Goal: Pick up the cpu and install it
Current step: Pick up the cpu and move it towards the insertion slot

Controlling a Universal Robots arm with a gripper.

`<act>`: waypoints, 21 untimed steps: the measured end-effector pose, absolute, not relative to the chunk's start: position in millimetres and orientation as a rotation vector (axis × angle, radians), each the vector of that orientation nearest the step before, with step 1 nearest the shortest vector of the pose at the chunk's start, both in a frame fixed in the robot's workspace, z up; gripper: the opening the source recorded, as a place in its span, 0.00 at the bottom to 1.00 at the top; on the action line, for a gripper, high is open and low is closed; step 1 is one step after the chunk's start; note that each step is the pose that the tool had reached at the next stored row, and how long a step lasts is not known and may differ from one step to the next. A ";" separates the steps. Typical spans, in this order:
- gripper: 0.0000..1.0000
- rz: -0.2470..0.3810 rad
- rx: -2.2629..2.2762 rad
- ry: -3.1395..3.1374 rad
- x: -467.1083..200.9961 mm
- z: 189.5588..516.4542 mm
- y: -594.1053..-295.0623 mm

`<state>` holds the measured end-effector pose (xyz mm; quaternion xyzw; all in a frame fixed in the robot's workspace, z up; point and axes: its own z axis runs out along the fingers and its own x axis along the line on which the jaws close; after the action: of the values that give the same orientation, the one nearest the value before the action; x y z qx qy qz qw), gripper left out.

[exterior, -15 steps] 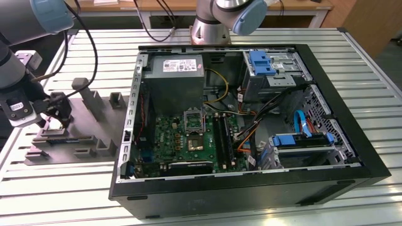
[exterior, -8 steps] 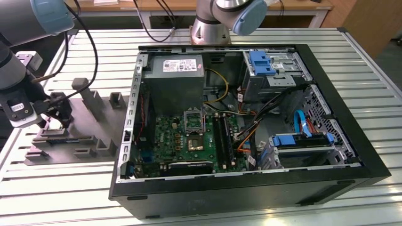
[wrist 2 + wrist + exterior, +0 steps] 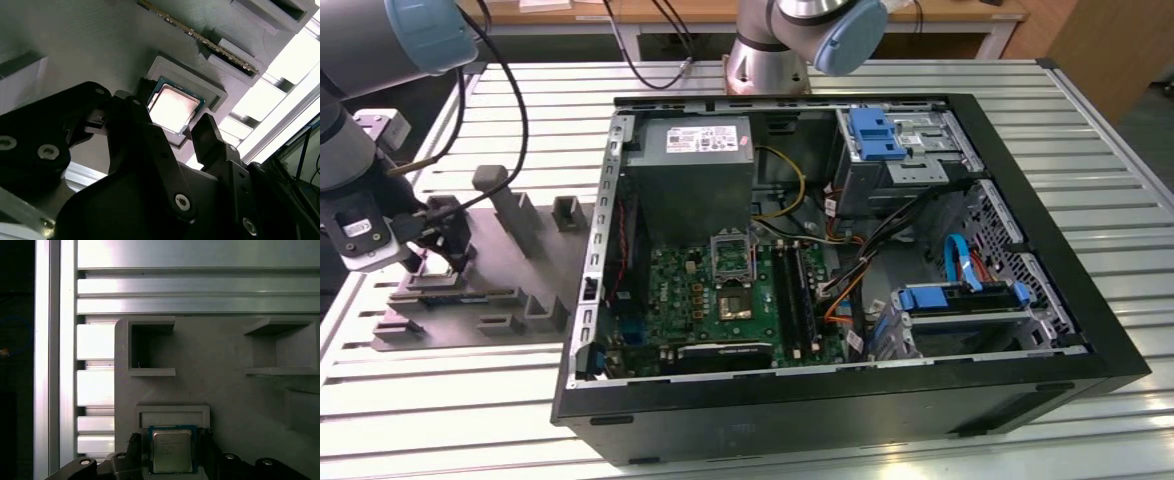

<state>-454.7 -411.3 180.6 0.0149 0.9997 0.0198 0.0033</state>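
Observation:
The cpu (image 3: 171, 452), a small square chip with a pale metal top, lies flat in a raised recess of the grey holder plate (image 3: 225, 390). It also shows in the second wrist view as the cpu (image 3: 172, 107). My gripper (image 3: 172, 456) hangs just above it, open, one dark finger (image 3: 206, 132) on each side of the chip and close to its edges. In the exterior view my gripper (image 3: 440, 262) is over the holder plate (image 3: 494, 270) at that view's left. The motherboard (image 3: 720, 300) lies inside the open computer case, its dark socket (image 3: 731, 252) uncovered.
The black case (image 3: 854, 400) stands at the middle of the slatted metal table (image 3: 454, 400). Inside are a grey power supply (image 3: 700, 170), cables and blue drive brackets (image 3: 961, 295). Upright posts (image 3: 494, 185) rise from the holder plate. A second arm's base (image 3: 767, 60) stands behind.

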 end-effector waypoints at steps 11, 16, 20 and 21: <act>0.58 0.062 0.031 3.134 -454.7 181.0 -411.3; 0.58 0.062 0.031 3.134 -454.6 181.8 -411.3; 0.58 0.062 0.029 3.134 -454.7 181.9 -411.3; 0.58 0.062 0.028 3.134 -454.7 181.9 -411.3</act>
<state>-454.7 -411.3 181.9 0.0090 0.9998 0.0198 0.0034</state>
